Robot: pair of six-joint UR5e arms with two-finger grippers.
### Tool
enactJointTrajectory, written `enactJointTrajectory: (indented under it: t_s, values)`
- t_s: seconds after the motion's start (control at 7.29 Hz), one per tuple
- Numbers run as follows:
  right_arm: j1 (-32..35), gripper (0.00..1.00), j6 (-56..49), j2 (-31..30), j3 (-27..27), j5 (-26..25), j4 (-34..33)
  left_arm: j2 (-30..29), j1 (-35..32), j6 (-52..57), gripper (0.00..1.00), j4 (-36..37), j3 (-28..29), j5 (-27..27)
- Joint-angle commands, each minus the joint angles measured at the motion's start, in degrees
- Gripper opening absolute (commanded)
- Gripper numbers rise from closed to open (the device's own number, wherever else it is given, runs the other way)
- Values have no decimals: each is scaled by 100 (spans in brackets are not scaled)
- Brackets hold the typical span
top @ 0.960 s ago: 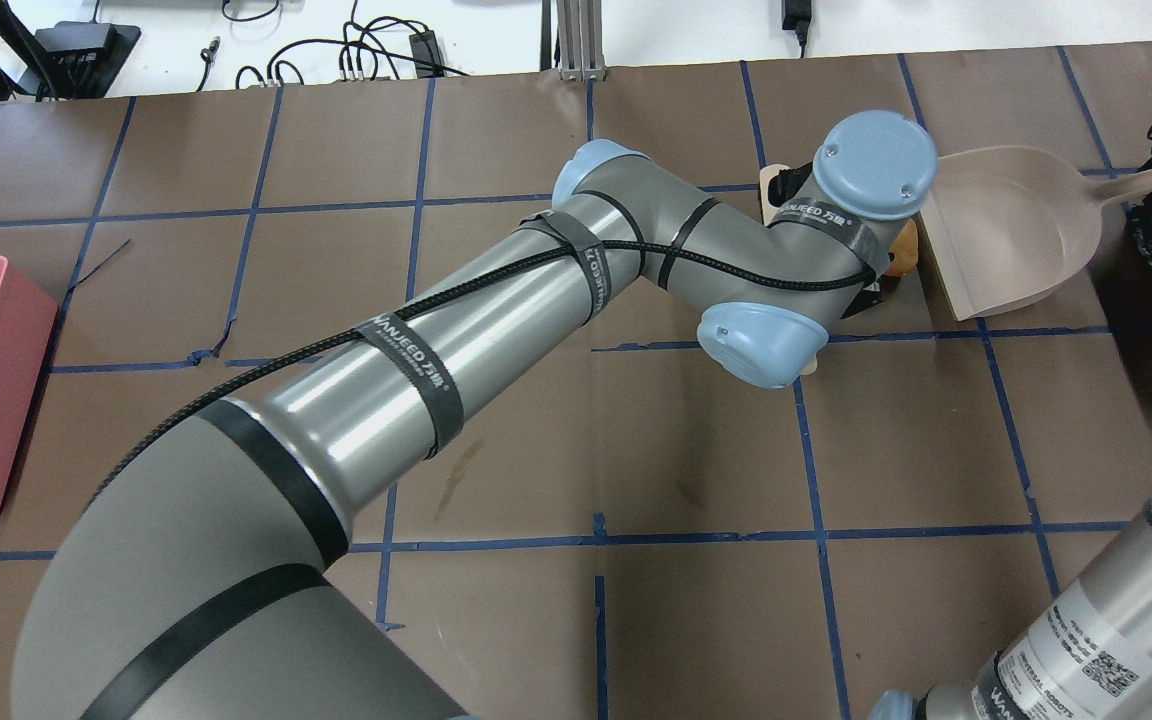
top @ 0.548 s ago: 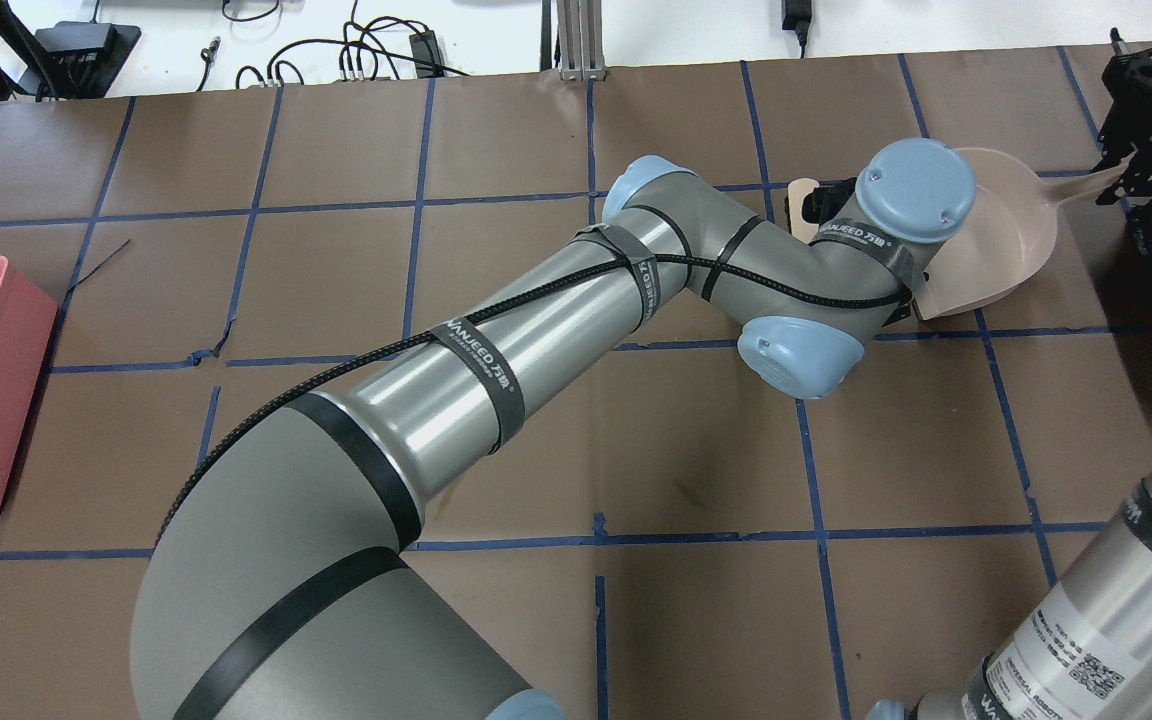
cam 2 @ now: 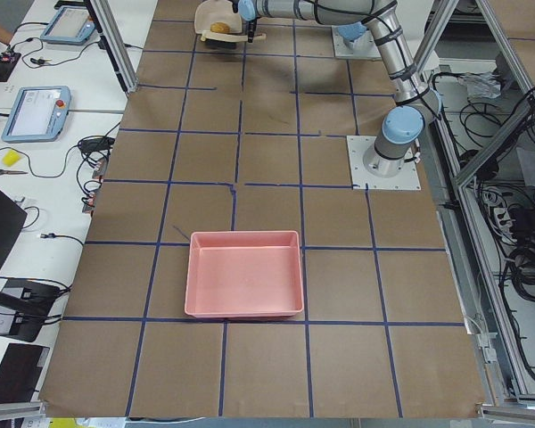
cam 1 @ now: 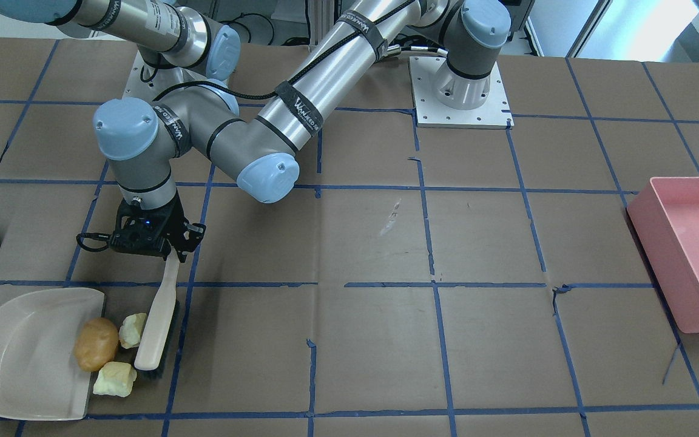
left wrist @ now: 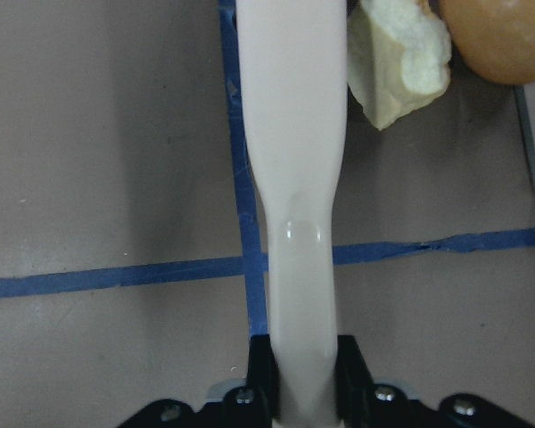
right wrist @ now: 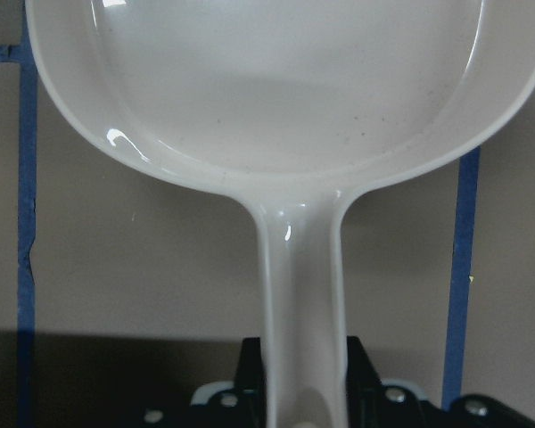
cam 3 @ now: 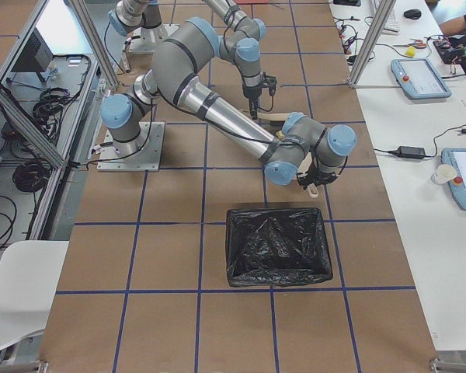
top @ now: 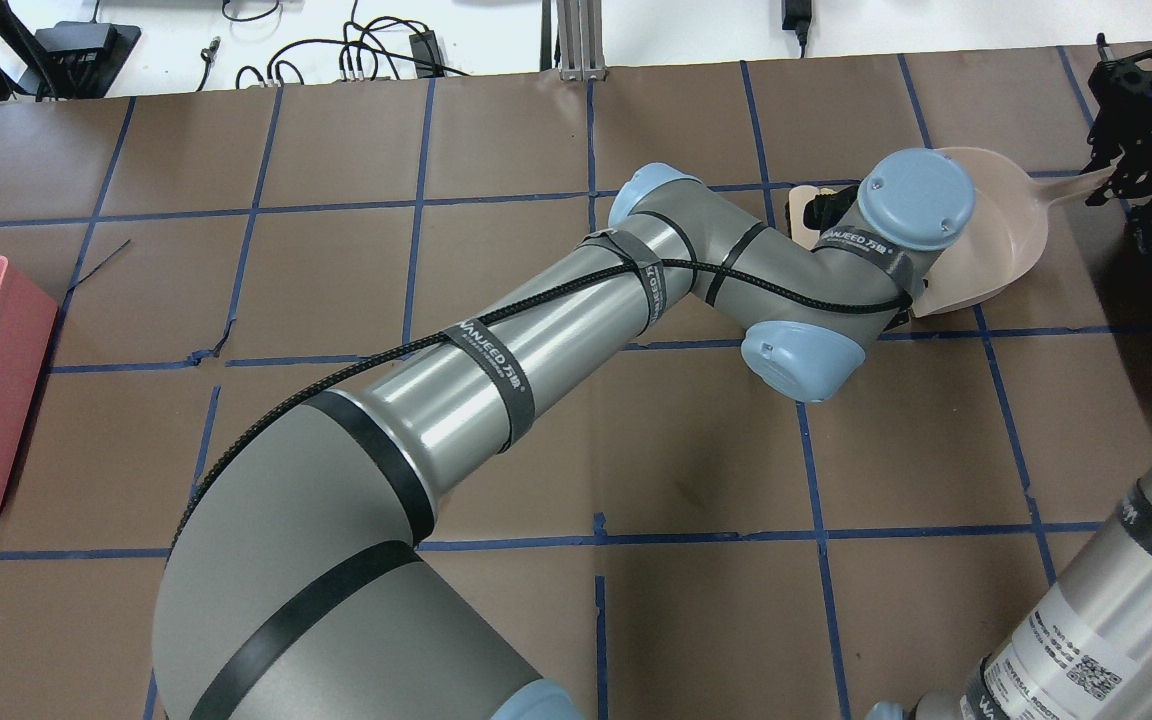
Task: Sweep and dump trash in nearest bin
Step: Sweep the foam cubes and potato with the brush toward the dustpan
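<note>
Brown paper marked with a blue tape grid covers the table (cam 1: 386, 243), and the trash lies on it at the open edge of a beige plastic dustpan (cam 1: 16, 352). The tan-orange potato-shaped lump (cam 1: 96, 344) straddles the pan's lip, partly inside. 1 pale yellow-green foam chunk (cam 1: 133, 329) sits on the paper between the lump and a cream plastic hand brush with dark bristles (cam 1: 158, 321), touching the lump and just beside the brush. The second foam chunk (cam 1: 115, 379) rests against the pan's lip near the brush's far end. The left gripper (left wrist: 301, 383) is clamped on the narrow end of the brush handle, and the brush head lies low on the table beside the 3 pieces. The right gripper (right wrist: 301, 383) is clenched on the dustpan's handle, with the pan flat on the paper. A black bag-lined bin (cam 3: 278, 245) stands near the dustpan, while a pink plastic bin (cam 1: 689, 243) sits well apart at the table's other end.
</note>
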Motion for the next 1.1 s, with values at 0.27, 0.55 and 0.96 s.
enactJointTrajectory:
  t_s: [0.27, 0.55, 0.96]
  values:
    - [0, 0, 10, -19, 4, -19, 15, -636, 2, -48, 3, -236, 990, 86]
    - [0, 0, 10, -19, 4, -28, 24, -570, 2, 197, 2, -993, 1111, 121]
    - [0, 0, 19, -28, 4, -28, 32, -596, 2, 119, 2, -976, 1154, 112]
